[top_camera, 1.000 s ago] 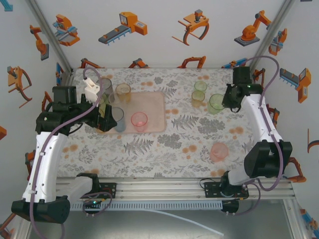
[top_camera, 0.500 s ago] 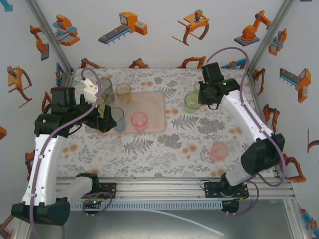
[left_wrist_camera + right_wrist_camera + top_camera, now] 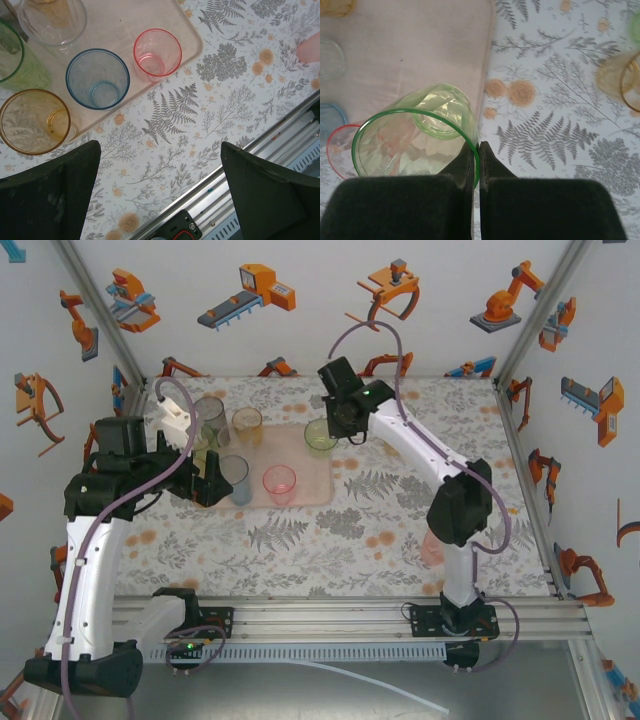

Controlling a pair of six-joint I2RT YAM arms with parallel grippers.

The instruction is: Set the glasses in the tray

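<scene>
Now the right gripper [image 3: 475,149], pinching the green tumbler's [image 3: 417,137] rim, has brought it over the tray [image 3: 420,50], ready for lowering; the left gripper [image 3: 160,165] hangs spread.

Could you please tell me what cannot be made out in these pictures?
- Top external: the loose pink glass is half hidden behind the right arm.
- Left wrist: a second green glass is cut off by the left edge.
- Right wrist: the right gripper hides the near rim of the held green glass.
</scene>
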